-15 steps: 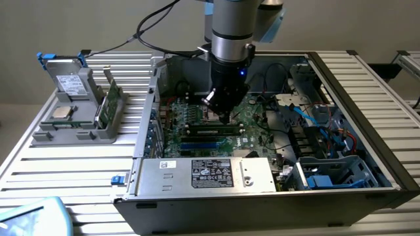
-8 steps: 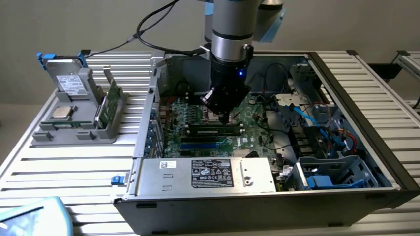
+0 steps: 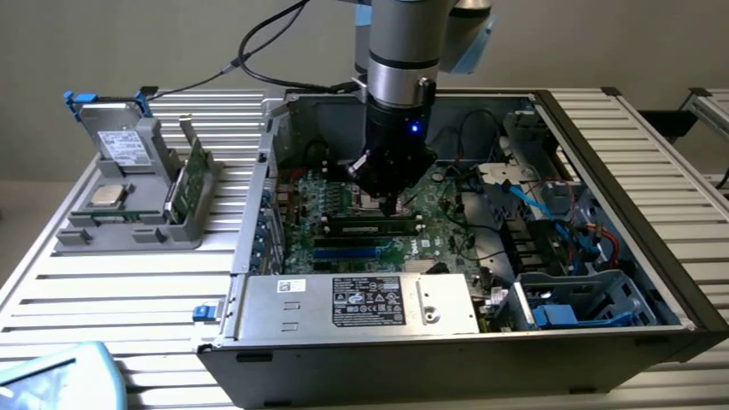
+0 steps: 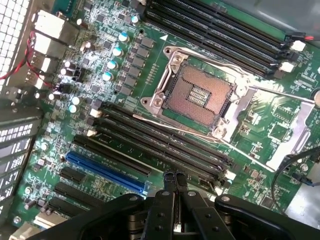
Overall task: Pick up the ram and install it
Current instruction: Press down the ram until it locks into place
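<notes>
Exterior view: the claw point(image 3: 390, 205) hangs inside an open computer case point(image 3: 479, 342) on a slatted tabletop point(image 3: 114, 282). The ram point(image 3: 368, 227) lies seated in a motherboard slot at the claw's 6 o'clock, long axis running 9 to 3 o'clock.

Wrist view: the claw point(image 4: 175, 176), fingers pressed together, hovers above black memory slots point(image 4: 165, 142) beside the open processor socket point(image 4: 197, 97).

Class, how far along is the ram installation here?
Done: the ram appears to sit in a slot on the motherboard. In hand: nothing; the pincer is shut and empty, just above the slots. Left: whether the ram is fully latched cannot be seen.
</notes>
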Available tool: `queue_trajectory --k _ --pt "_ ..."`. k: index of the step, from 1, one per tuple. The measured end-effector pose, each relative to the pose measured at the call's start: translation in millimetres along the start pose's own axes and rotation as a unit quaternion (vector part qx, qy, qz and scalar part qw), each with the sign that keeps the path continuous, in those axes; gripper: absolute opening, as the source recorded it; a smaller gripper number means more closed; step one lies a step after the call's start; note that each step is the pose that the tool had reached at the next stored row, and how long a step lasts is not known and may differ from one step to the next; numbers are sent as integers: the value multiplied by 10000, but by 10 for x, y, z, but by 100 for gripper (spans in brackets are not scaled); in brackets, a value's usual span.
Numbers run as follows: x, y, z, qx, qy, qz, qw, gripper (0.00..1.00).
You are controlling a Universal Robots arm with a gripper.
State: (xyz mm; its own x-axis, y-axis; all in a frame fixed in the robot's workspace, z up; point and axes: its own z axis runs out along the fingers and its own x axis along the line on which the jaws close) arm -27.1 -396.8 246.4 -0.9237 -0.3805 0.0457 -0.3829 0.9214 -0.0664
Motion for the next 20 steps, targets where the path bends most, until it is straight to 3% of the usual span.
queue_trajectory --k 7,20 --pt "0 0 0 -22 30 459 9989 11" --pt "13 5 0 -73 65 1090 9940 11"
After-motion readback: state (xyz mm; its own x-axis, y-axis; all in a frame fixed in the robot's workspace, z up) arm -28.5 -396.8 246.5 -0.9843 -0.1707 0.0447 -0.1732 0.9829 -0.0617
